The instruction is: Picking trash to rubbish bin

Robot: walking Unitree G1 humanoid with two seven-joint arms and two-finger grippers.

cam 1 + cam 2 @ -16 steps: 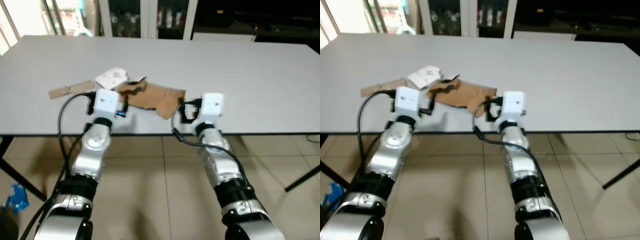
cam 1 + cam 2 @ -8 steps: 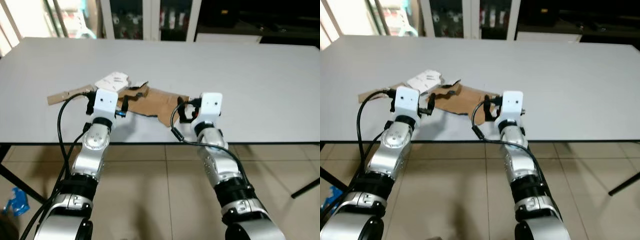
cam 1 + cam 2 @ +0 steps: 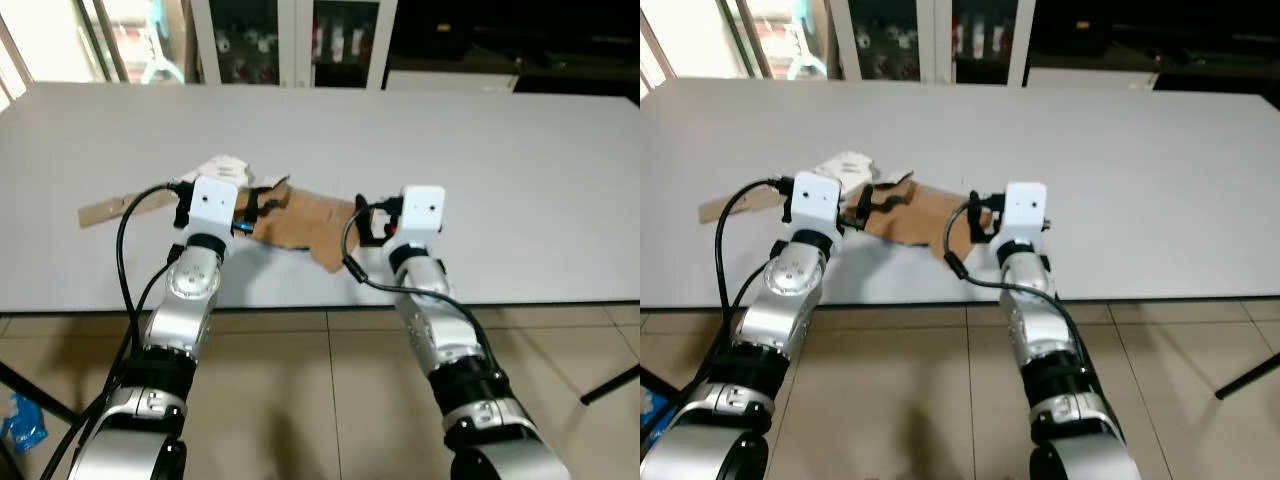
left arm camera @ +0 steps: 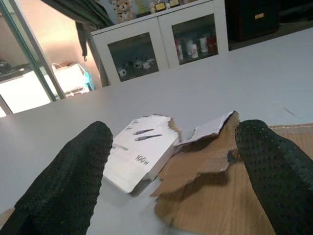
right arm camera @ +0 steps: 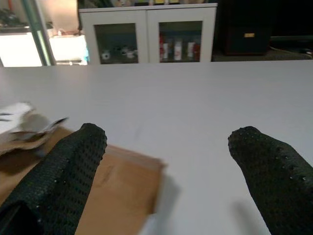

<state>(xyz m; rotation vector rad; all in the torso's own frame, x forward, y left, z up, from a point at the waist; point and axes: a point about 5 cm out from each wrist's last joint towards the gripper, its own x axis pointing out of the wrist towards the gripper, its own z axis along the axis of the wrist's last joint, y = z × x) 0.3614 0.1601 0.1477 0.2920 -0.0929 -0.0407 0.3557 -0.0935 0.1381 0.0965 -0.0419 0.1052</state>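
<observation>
Torn brown cardboard and a white carton scrap lie near the counter front edge. The left gripper hovers spread just before them; the right gripper, also spread, hangs by the cardboard's end.

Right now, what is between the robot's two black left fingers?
In the left wrist view, between the left gripper's open fingers lie a torn white box and the crumpled edge of brown cardboard, both on the grey table.
</observation>
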